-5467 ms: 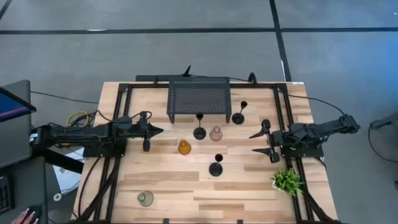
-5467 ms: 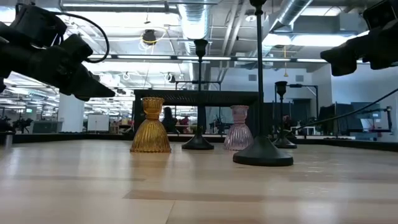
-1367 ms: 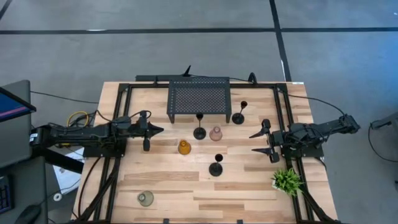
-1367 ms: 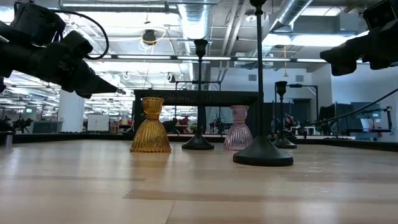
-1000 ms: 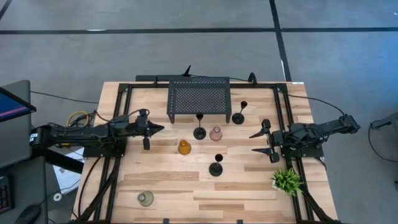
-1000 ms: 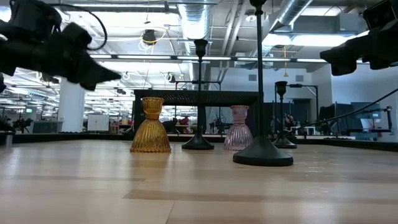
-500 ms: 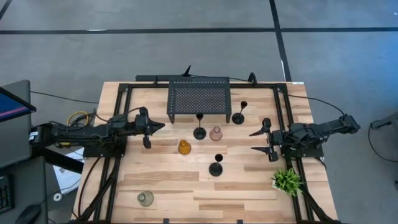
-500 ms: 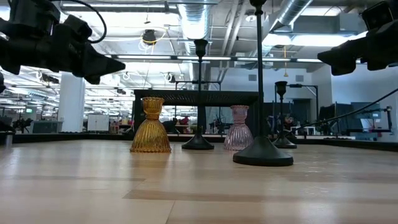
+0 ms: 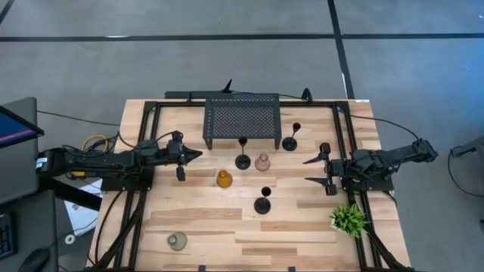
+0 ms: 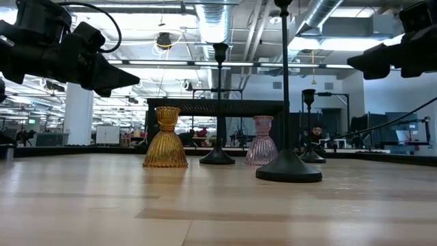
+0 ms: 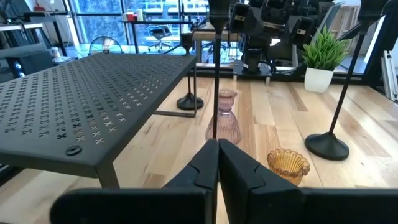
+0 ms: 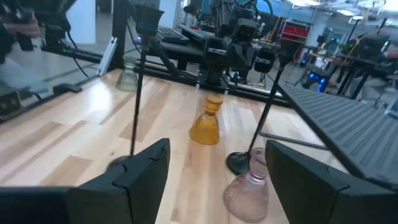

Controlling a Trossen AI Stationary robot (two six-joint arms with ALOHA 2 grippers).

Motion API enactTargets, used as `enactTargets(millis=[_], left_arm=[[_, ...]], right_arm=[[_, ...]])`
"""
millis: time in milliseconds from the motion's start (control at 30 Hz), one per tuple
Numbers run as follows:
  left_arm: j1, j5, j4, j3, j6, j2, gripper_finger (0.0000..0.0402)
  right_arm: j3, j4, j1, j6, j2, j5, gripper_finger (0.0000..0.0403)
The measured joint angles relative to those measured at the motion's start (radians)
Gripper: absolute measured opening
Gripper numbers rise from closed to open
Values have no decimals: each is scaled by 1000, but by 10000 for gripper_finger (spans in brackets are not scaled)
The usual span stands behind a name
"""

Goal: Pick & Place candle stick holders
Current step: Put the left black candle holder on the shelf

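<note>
Six candle stick holders (image 9: 241,155) sit untouched on your desk (image 9: 212,219); only your left gripper (image 9: 190,158), clenched, has edged toward them, while the right gripper (image 9: 314,170) waits spread.

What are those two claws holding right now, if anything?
Nothing. The left claw hangs shut and empty above the table, and the right claw is open and empty; no candle stick holder is touched.

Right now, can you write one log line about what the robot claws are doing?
left claw: shut, empty, beside rack | right claw: open, empty | amber holder, pink holder: untouched
</note>
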Motion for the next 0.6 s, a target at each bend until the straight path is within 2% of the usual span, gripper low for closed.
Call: enactTargets(millis=[267,600], left_arm=[[0,0,0,0,0,0,11],[0,0,0,0,0,0,11]], right_arm=[[0,0,0,199,0,0,255],[0,0,0,303,0,0,255]])
